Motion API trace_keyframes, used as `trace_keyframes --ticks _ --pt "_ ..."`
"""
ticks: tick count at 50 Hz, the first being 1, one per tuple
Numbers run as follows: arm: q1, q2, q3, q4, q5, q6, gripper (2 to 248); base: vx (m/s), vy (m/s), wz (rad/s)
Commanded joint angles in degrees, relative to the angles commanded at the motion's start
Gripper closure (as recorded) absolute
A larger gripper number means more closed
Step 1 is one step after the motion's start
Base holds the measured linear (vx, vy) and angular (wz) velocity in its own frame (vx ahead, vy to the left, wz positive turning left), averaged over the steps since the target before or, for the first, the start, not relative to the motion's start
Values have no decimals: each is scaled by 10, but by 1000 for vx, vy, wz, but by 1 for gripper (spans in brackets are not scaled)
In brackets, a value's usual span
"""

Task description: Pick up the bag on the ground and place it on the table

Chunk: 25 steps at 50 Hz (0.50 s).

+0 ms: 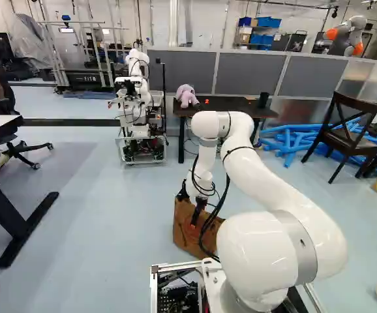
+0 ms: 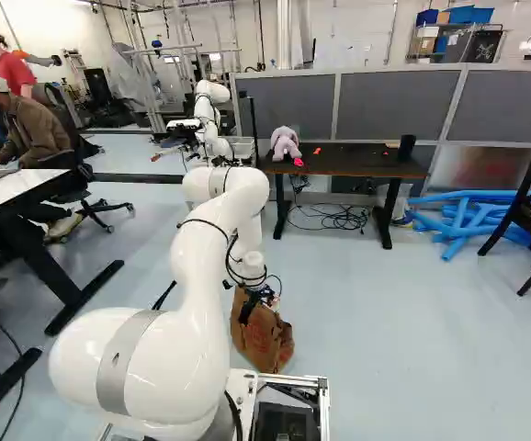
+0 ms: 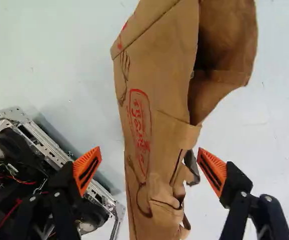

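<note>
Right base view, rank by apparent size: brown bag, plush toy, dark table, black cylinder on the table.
1. Dark table
2. Brown bag
3. Plush toy
4. Black cylinder
Apparent size only; the bag is nearer the camera than the rest.

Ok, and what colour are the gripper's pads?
The pads are orange with dark slots, clearest in the wrist view.
</note>
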Motion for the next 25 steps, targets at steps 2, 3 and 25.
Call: trace_keyframes --ticks 2,3,25 --pt "0 -4 -4 0 0 0 3 0 0 0" --pt "0 -7 -5 0 0 0 3 0 0 0" --pt "0 -48 -44 0 0 0 44 0 0 0"
